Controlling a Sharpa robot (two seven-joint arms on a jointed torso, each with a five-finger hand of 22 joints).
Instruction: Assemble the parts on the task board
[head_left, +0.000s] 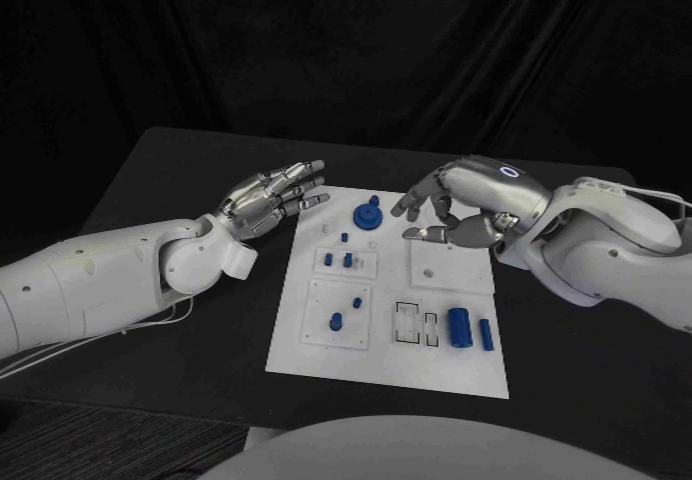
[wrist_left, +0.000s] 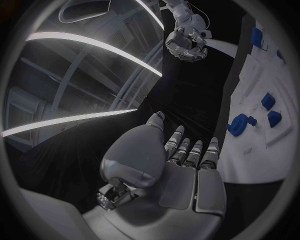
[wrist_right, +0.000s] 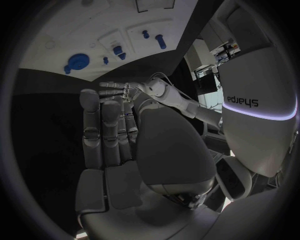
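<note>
Both hands bare above the far end of the task board

The task board (head_left: 387, 372) lies in the middle of the black bench (head_left: 159, 180), its long sides running from the near edge toward the far edge.

Left hand (head_left: 270, 203): hangs just off the board's far left corner. Fingers (head_left: 299, 185) stretched out and a little apart, nothing in them. In the left wrist view the palm is bare and the fingertips (wrist_left: 181, 141) lie close to the board's edge, apart from the parts.

Right hand (head_left: 459, 200): over the board's far right corner. Fingers (head_left: 411, 200) curled downward and apart from each other, gripping nothing. The tips do not touch the board.

Parts on the board:
- round knob part (head_left: 371, 214), blue, near the far edge, between the two hands. Free of both; the right hand's fingers are just beside it, the left hand's tips near it.
- two small pegs (head_left: 339, 260) stand in a plate at the left middle.
- a small piece (head_left: 336, 321) and a larger one in the plate nearer the near left corner.
- large cylinder (head_left: 460, 326) and slim bar (head_left: 486, 334) lie side by side toward the near right corner, well apart from either hand
</note>
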